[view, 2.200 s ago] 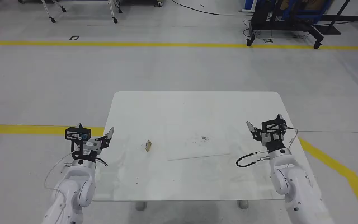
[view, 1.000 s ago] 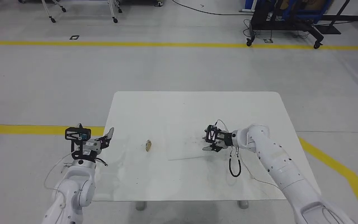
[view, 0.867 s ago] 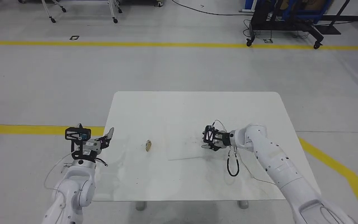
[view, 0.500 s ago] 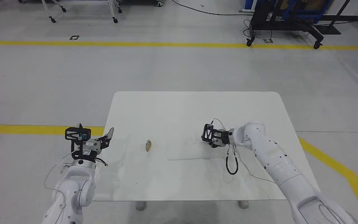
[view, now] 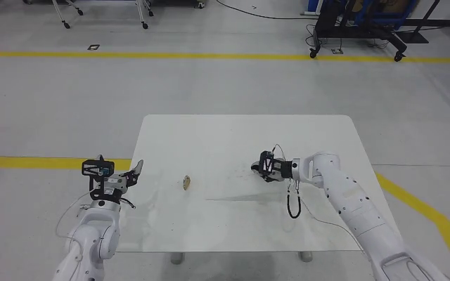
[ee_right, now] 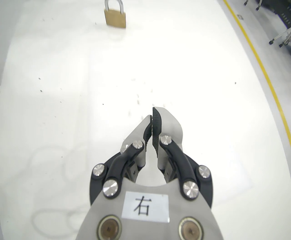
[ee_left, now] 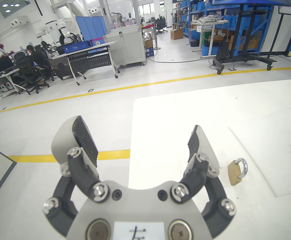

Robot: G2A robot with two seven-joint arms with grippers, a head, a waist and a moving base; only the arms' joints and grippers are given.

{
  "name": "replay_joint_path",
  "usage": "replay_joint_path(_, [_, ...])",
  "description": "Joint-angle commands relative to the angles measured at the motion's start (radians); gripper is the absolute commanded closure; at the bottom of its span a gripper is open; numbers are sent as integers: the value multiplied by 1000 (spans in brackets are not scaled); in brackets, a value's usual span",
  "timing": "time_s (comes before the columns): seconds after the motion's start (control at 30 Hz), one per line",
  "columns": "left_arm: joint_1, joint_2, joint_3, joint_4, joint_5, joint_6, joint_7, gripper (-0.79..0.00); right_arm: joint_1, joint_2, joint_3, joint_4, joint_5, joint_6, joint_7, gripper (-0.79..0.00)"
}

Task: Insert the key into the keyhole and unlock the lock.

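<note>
Left of the padlock [view: 185, 183], off the counter [view: 211, 133] edge: left hand [ee_left: 141, 136], released, spread wide. Padlock flat on the counter. Well right of the padlock, past dark specks [ee_right: 41, 91]: right hand [ee_right: 151, 116], clenched; any key within, impossible to tell.

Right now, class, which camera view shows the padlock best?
The left wrist view: the padlock lies whole on the table, brass body and silver shackle both plain. The right wrist view cuts the shackle's top at the frame edge; the top view makes it a tiny tan speck.
</note>
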Motion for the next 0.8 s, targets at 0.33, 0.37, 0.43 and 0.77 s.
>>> replay_joint_path(0.33, [0, 0, 0, 0, 0, 0, 0, -785, -60, 30, 73, -21, 13, 16, -111, 0])
replay_joint_path(0.37, [0, 0, 0, 0, 0, 0, 0, -785, -61, 31, 72, -11, 10, 25, -118, 0])
replay_joint_path(0.43, [0, 0, 0, 0, 0, 0, 0, -785, -61, 31, 71, -6, 10, 28, -123, 0])
replay_joint_path(0.77, [0, 0, 0, 0, 0, 0, 0, -785, -61, 31, 71, -6, 10, 28, -123, 0])
